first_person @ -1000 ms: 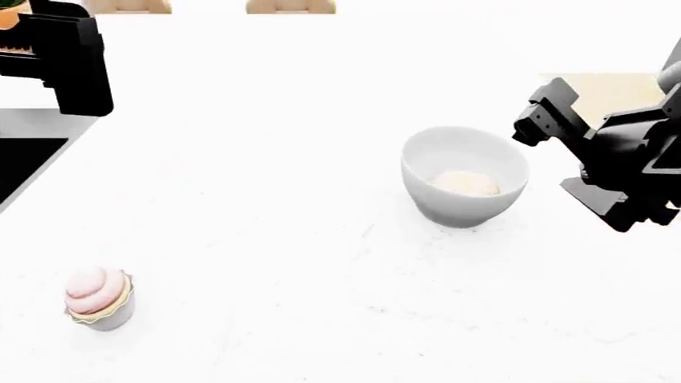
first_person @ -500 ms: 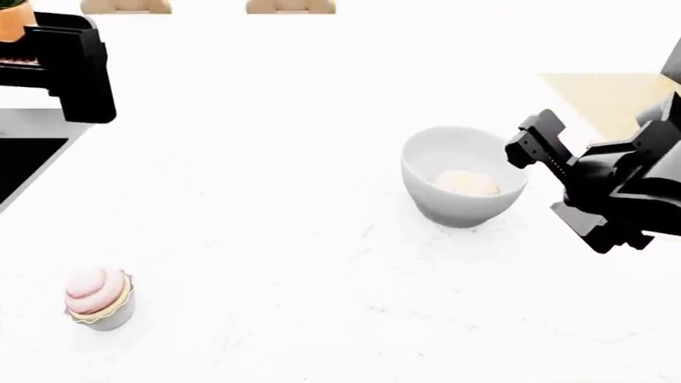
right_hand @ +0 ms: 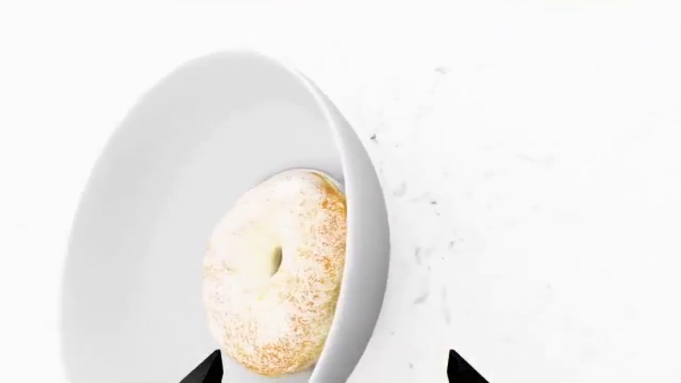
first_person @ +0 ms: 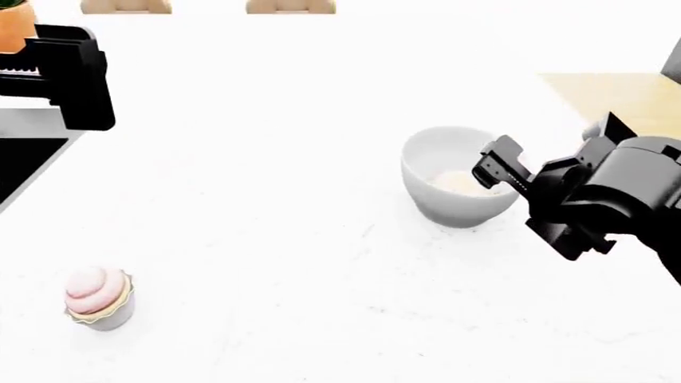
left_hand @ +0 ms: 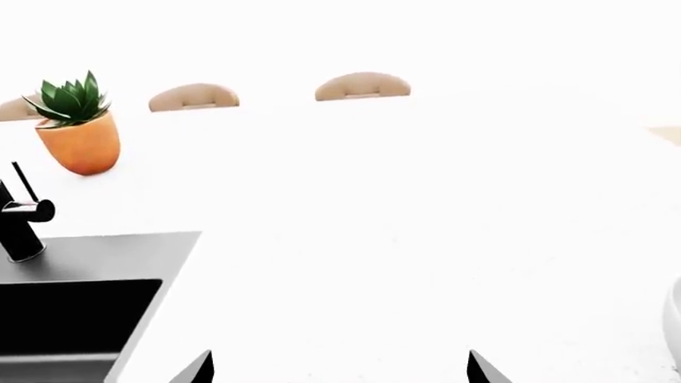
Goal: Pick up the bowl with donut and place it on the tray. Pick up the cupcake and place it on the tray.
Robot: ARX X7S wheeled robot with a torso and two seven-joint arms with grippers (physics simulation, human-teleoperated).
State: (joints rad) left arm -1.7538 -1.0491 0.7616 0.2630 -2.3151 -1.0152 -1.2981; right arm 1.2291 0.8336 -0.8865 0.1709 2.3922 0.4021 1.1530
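The cupcake stands nearest, upright on the white countertop toward the robot's left, pink swirl up in its pale fluted liner, well apart from everything else.

Farther out and to the right sits the white bowl, upright on the counter, with the sugared ring donut lying inside it. The right gripper is over the bowl's right-hand rim. In the right wrist view its two dark fingertips stand spread — one on the inside of the bowl wall next to the donut, the other outside over the counter — with the rim between them, so the pincer is open and straddles the wall without pinching it, as far as that close view lets me judge.

Beyond the bowl to the right, a pale yellow surface lies flat on the counter; it is too washed out to name.

The left gripper hangs far to the left, near the black sink basin. Its fingertips show spread wide with nothing between them — open and empty. Behind the sink stand a black tap and an orange plant pot holding a green succulent, and farthest off, tan chair backs line the counter's far edge.
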